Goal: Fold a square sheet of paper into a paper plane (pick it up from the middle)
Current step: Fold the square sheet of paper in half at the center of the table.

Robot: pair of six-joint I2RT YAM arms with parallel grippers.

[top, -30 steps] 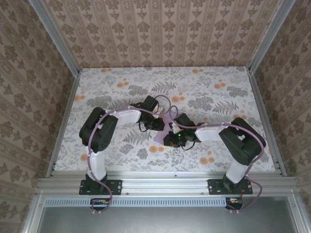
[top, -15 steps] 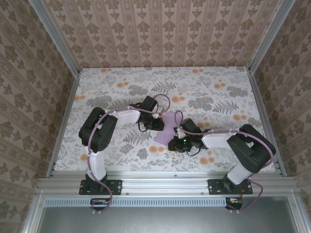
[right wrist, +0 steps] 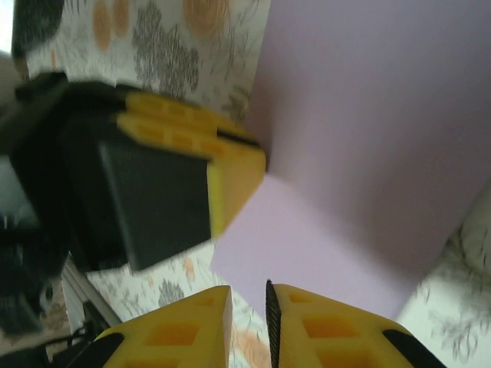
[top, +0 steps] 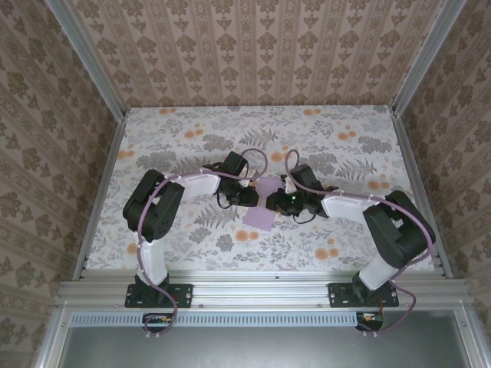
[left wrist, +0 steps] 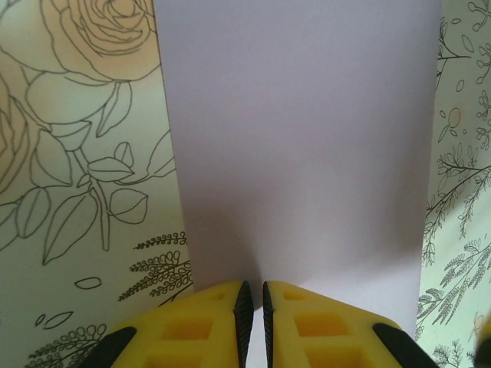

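the left gripper (left wrist: 253, 290) is pressing down on the paper (left wrist: 299, 138) by its left edge, which is sitting mid-table between both arms. the right gripper (right wrist: 249, 303) is meeting its other edge, fingers nearly together; i cannot tell if it is gripping. an early fold seems to be under way, and the next move is calling for an edge carried over squarely.

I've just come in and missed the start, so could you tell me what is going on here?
Two robot arms meet over a square sheet of paper, pale lilac, at the middle of the floral tabletop. The left gripper is pressing down on top of it. The right gripper faces it from the other side, fingers nearly together; whether it grips is unclear. No pointed plane shape yet.
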